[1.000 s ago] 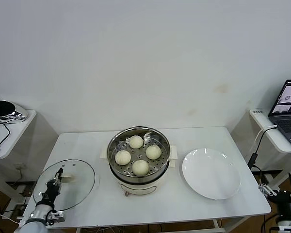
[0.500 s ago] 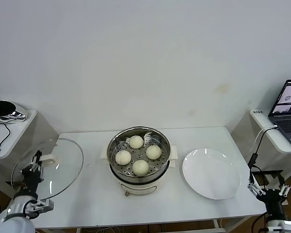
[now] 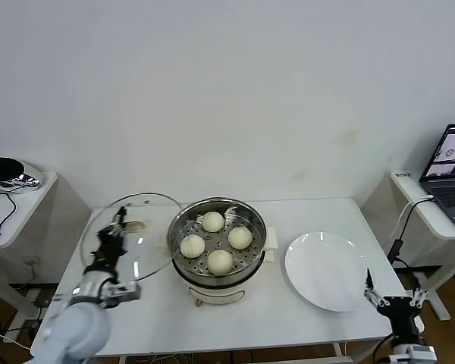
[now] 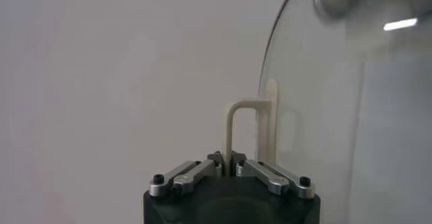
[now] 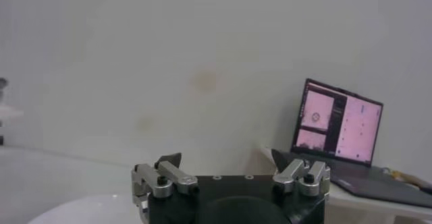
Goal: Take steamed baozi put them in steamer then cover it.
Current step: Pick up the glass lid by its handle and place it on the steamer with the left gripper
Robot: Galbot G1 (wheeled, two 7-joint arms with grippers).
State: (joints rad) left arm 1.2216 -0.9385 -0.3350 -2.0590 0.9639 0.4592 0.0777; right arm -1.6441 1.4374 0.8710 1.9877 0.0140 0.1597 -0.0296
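Observation:
Several cream-white steamed baozi [image 3: 212,221] lie on the perforated tray inside the steel steamer [image 3: 218,202] at the middle of the table. My left gripper [image 3: 115,229] is shut on the cream handle [image 4: 246,121] of the glass cover [image 3: 148,246], which hangs tilted in the air just left of the steamer, its edge close to the steamer's rim. In the left wrist view the cover [image 4: 351,110] stands on edge beyond my left gripper [image 4: 227,161]. My right gripper [image 3: 390,302] waits open and empty off the table's front right corner; the right wrist view shows this gripper [image 5: 226,161] with jaws wide apart.
An empty flat white plate [image 3: 330,271] lies right of the steamer. A side table on the right carries an open laptop [image 3: 449,174] with a cable hanging down. Another side table on the left holds a shiny metal object [image 3: 11,173]. The white table [image 3: 152,318] ends just in front.
The left gripper has lifted the cover off the table's left part, swung it out left, then carried it right up to the steamer. The right gripper drifted slightly left.

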